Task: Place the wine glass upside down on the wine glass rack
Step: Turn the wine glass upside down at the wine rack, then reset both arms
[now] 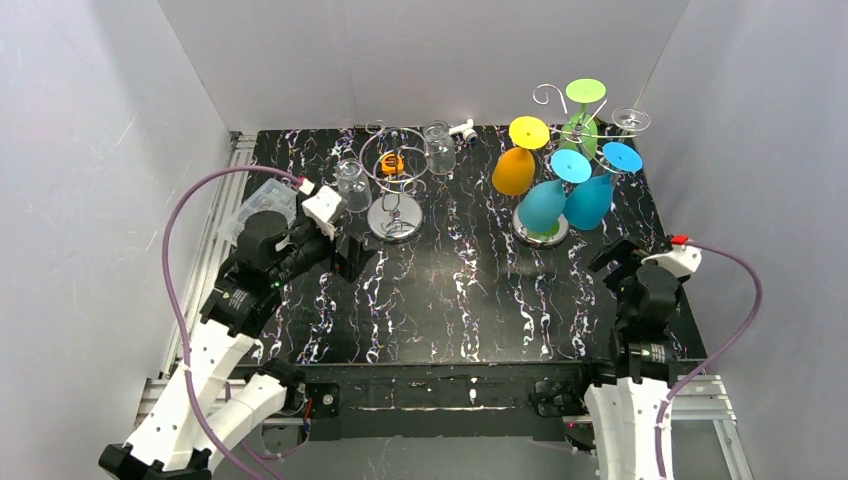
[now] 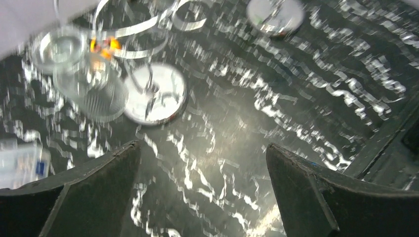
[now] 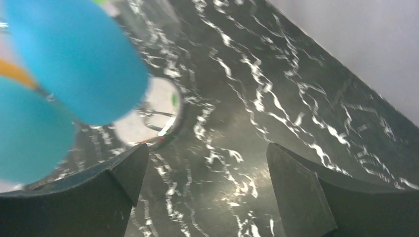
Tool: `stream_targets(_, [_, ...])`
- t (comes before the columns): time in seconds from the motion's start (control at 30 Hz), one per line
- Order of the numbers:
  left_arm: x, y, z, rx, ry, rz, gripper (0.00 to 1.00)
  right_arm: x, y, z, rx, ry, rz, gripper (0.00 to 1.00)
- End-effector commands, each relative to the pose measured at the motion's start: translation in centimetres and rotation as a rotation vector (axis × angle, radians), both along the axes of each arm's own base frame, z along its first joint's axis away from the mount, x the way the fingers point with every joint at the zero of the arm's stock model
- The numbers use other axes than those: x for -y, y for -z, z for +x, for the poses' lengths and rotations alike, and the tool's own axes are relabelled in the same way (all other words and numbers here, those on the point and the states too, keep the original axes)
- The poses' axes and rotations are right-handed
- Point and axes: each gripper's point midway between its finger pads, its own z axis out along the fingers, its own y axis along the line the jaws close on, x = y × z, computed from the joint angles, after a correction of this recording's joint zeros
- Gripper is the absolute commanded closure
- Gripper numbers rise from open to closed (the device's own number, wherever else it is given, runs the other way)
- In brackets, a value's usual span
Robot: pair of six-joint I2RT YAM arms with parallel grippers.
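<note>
Presently, item one: wine glass rack (image 1: 545,236), far right of the table (image 1: 460,300), loaded. Contents, all hanging bowl-down by the foot: one orange glass (image 1: 514,170), two blue glasses (image 1: 545,205), one green glass (image 1: 578,132), and one clear glass (image 1: 630,120) at the back (only its foot shows plainly). Which of these is the task's wine glass cannot be told; none lies loose on the table.

Item two: shorter loop stand (image 1: 392,215), left of centre, with two clear vessels (image 1: 350,182) beside its rings; stemmed or not, too blurred to say.

Handling, as judged: light, smooth-walled, slippery, and likely breakable if clear. Best taken at the stem, close under the bowl, leaving the foot free to slide into a scroll arm.

Item three: left gripper (image 1: 350,262), jaws spread fully, nothing between them, near the loop stand's base.

Item four: right gripper (image 1: 612,258), likewise wide and empty, on the near side of the rack.
</note>
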Motion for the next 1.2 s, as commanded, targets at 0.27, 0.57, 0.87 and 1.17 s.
stream_targets(0.27, [-7.0, 9.8, 2.9, -0.263, -0.311, 0.069, 0.02, 6.1, 3.5, 3.4, 0.025, 0.333, -0.070, 0.02])
stream_targets(0.57, [-13.0, 12.7, 6.6, -0.279, -0.494, -0.047, 0.02, 6.8, 8.4, 4.6, -0.099, 0.328, -0.145, 0.02])
stream_targets(0.87, [-15.3, 14.7, 10.5, -0.254, -0.559, -0.154, 0.02, 4.9, 9.0, 8.1, 0.012, 0.177, -0.171, 0.02])
stream_targets(1.17, [-15.8, 18.0, 13.6, -0.222, -0.574, -0.192, 0.02, 3.1, 10.4, 9.4, 0.075, 0.041, -0.227, 0.02])
